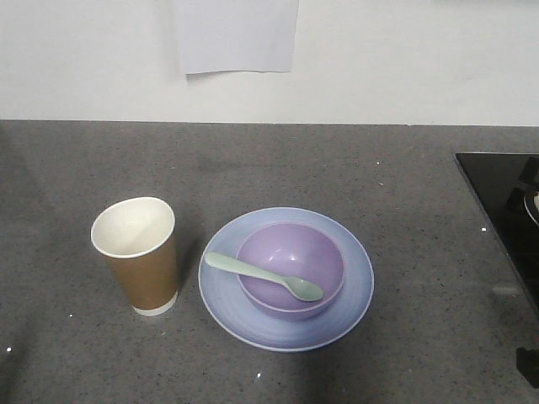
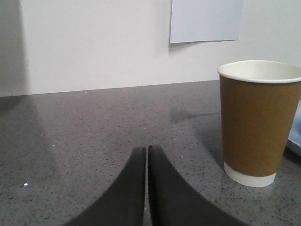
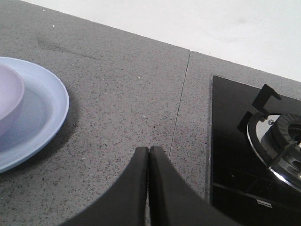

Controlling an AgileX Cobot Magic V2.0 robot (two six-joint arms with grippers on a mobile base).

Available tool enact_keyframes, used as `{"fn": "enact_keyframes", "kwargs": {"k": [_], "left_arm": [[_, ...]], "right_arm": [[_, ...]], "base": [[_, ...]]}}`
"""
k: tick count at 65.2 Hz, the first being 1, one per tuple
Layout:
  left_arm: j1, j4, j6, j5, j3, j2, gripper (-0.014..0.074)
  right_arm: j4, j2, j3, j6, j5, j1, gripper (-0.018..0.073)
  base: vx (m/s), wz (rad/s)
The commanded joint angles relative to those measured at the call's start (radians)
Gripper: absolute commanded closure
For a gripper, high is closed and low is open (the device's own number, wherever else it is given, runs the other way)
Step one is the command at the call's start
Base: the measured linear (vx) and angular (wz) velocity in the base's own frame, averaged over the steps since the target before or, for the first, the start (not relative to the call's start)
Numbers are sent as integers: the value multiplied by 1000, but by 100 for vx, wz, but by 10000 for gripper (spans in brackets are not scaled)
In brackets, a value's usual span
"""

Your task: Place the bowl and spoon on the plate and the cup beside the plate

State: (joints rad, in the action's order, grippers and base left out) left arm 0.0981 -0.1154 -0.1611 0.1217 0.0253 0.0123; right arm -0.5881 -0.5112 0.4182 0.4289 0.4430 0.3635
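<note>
The pale blue plate (image 1: 226,290) lies on the grey counter with the lavender bowl (image 1: 290,252) standing in its middle. A mint-white spoon (image 1: 263,276) rests across the bowl, scoop to the right, handle over the left rim. Left of the plate stands the brown paper cup (image 1: 141,261), upright and apart from it. My left gripper (image 2: 146,149) is shut and empty, low over the counter, left of the cup (image 2: 257,122). My right gripper (image 3: 148,149) is shut and empty, right of the plate (image 3: 42,103) and bowl (image 3: 8,94).
A black gas hob (image 3: 249,155) with a burner (image 3: 282,136) lies right of my right gripper, also seen as the hob (image 1: 505,202) at the counter's right edge. A white wall with a paper sheet (image 1: 237,35) backs the counter (image 1: 404,168).
</note>
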Motion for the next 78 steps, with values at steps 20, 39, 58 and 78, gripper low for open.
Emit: {"fn": "enact_keyframes", "kwargs": {"k": [20,39,58,78], "left_arm": [[0,-1,-10,-77,30,16,603],[0,-1,-10,-77,30,16,603],[0,-1,-10,-77,30,16,603],[0,-1,-10,-77,30,16,603]], "right_arm": [[277,53,29,-3,-54,-1,561],[284,247,-280,-67,-338,-1,561],[382,439,-439,-122,-390,-123,561],[528,529,-448,-312,-414,-314,561]], "base": [[0,0],[0,0],[0,0],[0,0]]}}
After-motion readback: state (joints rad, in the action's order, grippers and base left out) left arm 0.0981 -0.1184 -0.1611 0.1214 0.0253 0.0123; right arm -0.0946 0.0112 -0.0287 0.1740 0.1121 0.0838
